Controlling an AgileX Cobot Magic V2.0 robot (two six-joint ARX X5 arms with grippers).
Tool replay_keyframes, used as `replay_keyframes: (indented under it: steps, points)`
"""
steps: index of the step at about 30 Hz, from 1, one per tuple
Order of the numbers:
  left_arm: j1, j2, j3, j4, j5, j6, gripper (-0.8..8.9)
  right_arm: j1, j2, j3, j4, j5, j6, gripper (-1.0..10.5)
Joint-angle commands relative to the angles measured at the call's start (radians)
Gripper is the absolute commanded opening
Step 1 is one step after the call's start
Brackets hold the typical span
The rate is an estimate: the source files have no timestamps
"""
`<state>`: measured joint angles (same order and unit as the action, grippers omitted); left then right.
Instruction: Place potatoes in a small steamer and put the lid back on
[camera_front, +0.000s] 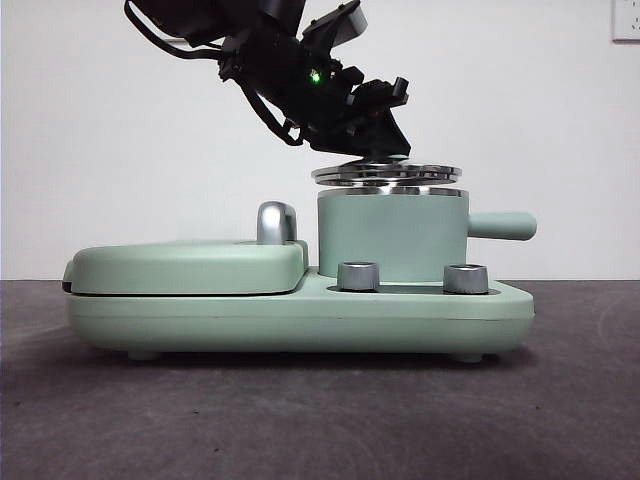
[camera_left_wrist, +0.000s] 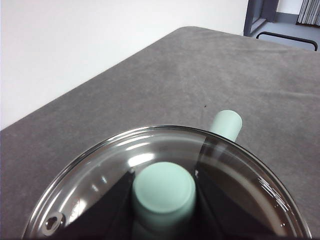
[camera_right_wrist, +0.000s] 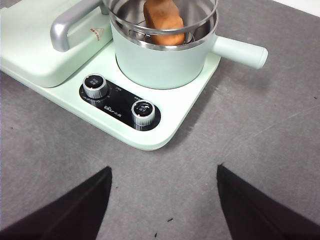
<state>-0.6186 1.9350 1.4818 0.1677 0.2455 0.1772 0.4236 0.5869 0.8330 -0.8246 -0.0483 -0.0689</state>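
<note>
On my left wrist feed the left gripper (camera_left_wrist: 164, 200) has its jaws closed on the mint-green knob (camera_left_wrist: 164, 192) of the lid (camera_left_wrist: 150, 150), one black jaw pressed against each side of it. From the front, the lid (camera_front: 386, 173) hangs level just above the steel rim of the small steamer (camera_front: 392, 235), with a thin gap between them as far as I can judge from this low angle. The steamer's stubby side handle (camera_front: 502, 226) points away from the griddle cover (camera_front: 185, 266). My right wrist feed shows the potato (camera_right_wrist: 162, 22) inside the steamer (camera_right_wrist: 165, 62), its upper end cut off by the frame edge. The right gripper (camera_right_wrist: 164, 200) waits over the grey tabletop (camera_right_wrist: 260, 125), jaws spread wide, holding nothing. Two dials (camera_right_wrist: 119, 99) face it on the base.
</note>
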Motion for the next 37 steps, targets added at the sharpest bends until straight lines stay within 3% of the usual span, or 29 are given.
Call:
replay_keyframes:
  steps: [1,37]
  points:
    - [-0.011,0.016,0.039,0.036,0.013,0.013,0.14,0.005,0.005,0.005,0.008,0.004,0.017,3.2]
    - [-0.010,0.051,0.039,0.032,0.041,0.022,0.14,0.005,0.005,0.005,0.009,0.005,0.018,3.2]
